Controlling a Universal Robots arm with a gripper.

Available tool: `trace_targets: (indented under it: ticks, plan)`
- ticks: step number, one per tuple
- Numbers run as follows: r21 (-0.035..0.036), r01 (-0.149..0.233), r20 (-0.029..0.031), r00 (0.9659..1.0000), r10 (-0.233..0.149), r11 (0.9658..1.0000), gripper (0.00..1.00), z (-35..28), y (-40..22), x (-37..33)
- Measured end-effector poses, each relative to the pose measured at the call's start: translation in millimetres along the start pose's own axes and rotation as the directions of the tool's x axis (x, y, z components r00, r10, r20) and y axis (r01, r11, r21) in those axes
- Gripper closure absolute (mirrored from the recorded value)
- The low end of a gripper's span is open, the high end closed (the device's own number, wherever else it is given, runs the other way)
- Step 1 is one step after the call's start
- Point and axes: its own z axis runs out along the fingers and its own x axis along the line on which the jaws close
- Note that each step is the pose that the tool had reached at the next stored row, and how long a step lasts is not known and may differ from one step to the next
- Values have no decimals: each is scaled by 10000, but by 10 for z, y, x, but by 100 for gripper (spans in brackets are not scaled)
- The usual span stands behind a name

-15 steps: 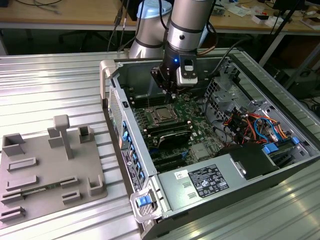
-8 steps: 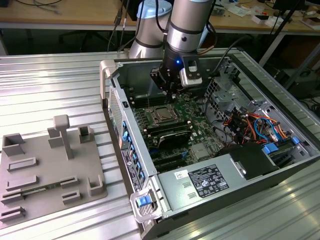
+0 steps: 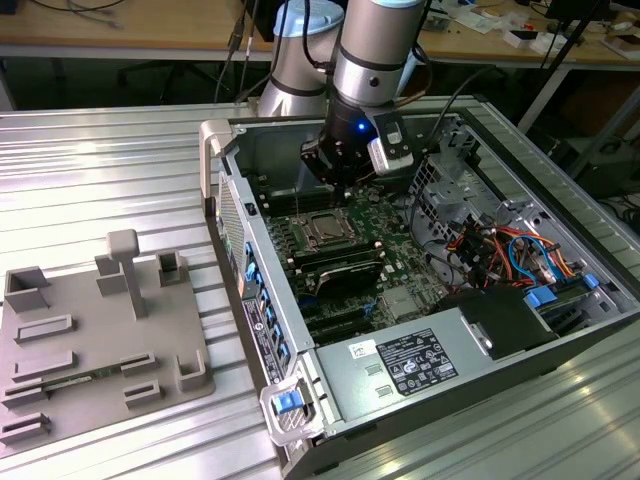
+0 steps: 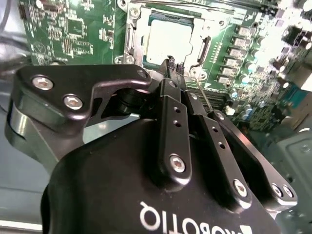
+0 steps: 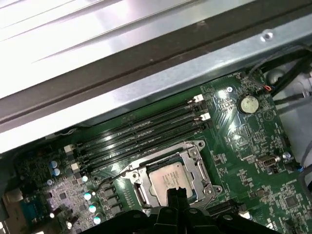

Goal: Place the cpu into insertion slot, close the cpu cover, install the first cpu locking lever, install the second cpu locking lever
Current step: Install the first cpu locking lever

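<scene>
Over the socket at the middle of the motherboard (image 5: 243,146), the gripper (image 5: 176,194) hovers with its fingers clenched, apparently on nothing. The cpu (image 5: 168,178) lies seated beneath the cpu cover (image 5: 195,155). Likely hazard: if the tips descend off-line, they could scrape the chip or neighbouring components.

The cpu (image 5: 168,179) is a small flat square chip with a dull silver-grey top. It lies level in its socket on the green motherboard, inside the open computer case. The cpu cover (image 5: 201,170) – a thin silvery metal frame with a large open centre – lies down flat around the chip, its bars along the chip's edges and the metal top showing through the opening.
</scene>
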Motion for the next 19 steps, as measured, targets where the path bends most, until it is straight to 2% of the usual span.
trace_targets:
  ticks: [5, 9, 12, 15, 18, 19]
  plan:
    - [24, 158, -42, 9999, -158, 9999, 89, -1, -20, 55]
    - [14, 601, -49, 9982, -601, 9982, 89, 6, -38, 108]
    - [-15, 1286, -36, 9917, -1286, 9917, 89, 25, -40, 114]
    - [-41, 1915, -30, 9815, -1915, 9815, 89, 53, -41, 121]
    - [-61, 2032, -35, 9791, -2033, 9791, 89, 54, -57, 167]
    - [-98, 2046, -39, 9788, -2046, 9788, 89, 54, -63, 183]
